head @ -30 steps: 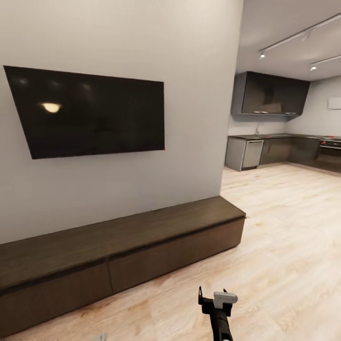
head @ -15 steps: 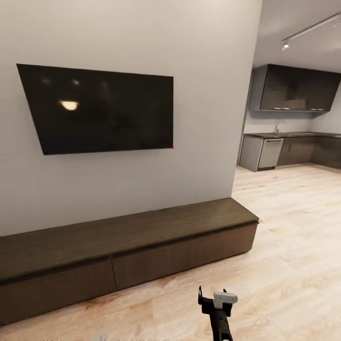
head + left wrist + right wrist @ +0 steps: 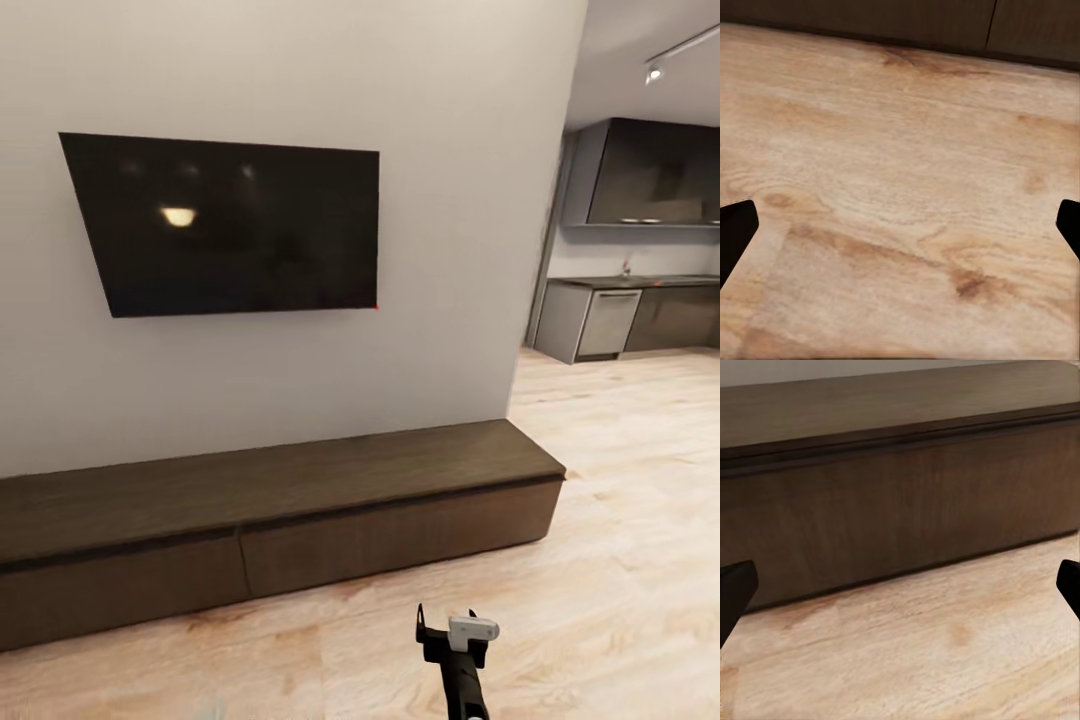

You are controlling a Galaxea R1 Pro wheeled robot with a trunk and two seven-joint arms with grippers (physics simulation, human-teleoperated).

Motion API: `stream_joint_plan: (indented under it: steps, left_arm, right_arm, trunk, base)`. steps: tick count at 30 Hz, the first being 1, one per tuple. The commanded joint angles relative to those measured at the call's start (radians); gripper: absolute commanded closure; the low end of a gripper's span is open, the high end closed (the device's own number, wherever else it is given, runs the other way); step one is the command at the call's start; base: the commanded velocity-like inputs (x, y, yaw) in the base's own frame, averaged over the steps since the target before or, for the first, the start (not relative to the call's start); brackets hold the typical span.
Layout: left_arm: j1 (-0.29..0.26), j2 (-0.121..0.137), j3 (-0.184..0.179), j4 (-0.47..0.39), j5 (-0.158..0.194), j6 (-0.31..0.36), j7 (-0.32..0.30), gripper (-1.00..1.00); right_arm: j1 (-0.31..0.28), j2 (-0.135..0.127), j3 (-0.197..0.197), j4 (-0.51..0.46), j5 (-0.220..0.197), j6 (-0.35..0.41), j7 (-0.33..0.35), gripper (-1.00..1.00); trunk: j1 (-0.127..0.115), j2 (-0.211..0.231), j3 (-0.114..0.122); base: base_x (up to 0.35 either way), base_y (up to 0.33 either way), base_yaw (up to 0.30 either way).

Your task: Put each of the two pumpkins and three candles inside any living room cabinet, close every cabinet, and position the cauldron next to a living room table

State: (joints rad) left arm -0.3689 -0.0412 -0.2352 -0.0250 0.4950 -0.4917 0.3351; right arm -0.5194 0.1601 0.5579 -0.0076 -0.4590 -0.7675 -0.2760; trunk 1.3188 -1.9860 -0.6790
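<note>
One long, low, dark brown wooden cabinet (image 3: 280, 520) is running along the foot of the pale grey wall (image 3: 440, 250) in the head view, sitting on the light wood plank floor (image 3: 620, 520). Two plain handleless drawer fronts are showing on it, split by one vertical seam, and both are lying flush and shut. Its left end is running out of the picture, so its full length is cut off. Above it one flat black wall TV (image 3: 235, 225) is hanging, reflecting a small lamp glow.

One black arm with a pale grey block, the right pincer (image 3: 455, 640), is rising from the lower edge of the head view, near the cabinet but apart from it. In the right wrist view its two dark fingertips (image 3: 735, 589) are standing wide apart at the picture's edges, holding nothing, with the cabinet front (image 3: 900, 525) and floor between them. In the left wrist view the left pincer's two dark fingertips (image 3: 735, 229) are likewise spread wide and empty over bare planks, with a strip of the cabinet beyond them.

Past the wall's right edge, a dim kitchen with glossy dark cupboards (image 3: 650, 185) is showing, partly cut off.
</note>
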Motion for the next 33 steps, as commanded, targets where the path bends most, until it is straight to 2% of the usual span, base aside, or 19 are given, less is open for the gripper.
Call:
stream_joint_plan:
  steps: [1,21,33]
  left_arm:
    - [-0.001,0.000,-0.009,0.000,0.005,-0.002,0.005,-1.00]
    - [-0.001,0.000,-0.009,0.001,0.005,-0.003,0.005,-1.00]
    - [-0.001,0.000,-0.009,0.001,0.005,-0.002,0.005,-1.00]
  right_arm:
    - [0.000,0.001,0.008,0.000,-0.004,-0.001,-0.006,-1.00]
    - [0.000,0.006,0.008,0.000,-0.001,-0.001,-0.006,-1.00]
    - [0.000,0.006,0.008,0.000,0.000,-0.001,-0.005,-1.00]
  trunk:
    - [0.000,0.000,-0.002]
    - [0.000,0.000,-0.027]
    - [0.000,0.000,-0.041]
  base:
    - [0.113,-0.218,0.184]
    - [0.126,-0.262,0.189]
    - [0.008,-0.049,0.191]
